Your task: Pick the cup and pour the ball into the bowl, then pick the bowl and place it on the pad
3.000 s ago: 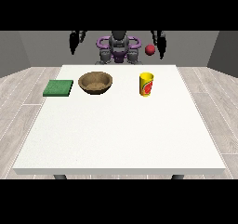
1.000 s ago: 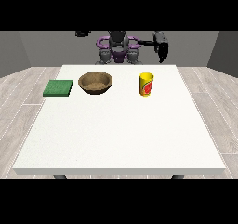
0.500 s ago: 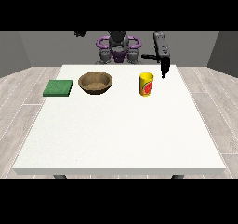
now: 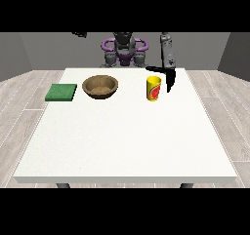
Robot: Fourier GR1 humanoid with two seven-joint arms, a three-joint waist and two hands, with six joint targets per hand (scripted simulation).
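Front view: yellow cup stands just beside robot hand at right.

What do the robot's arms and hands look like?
The arm at the view's right is a slim grey tube that ends in a black hand. Purple rings sit at its hips. Only a dark bit of the other hand shows, at the top left.
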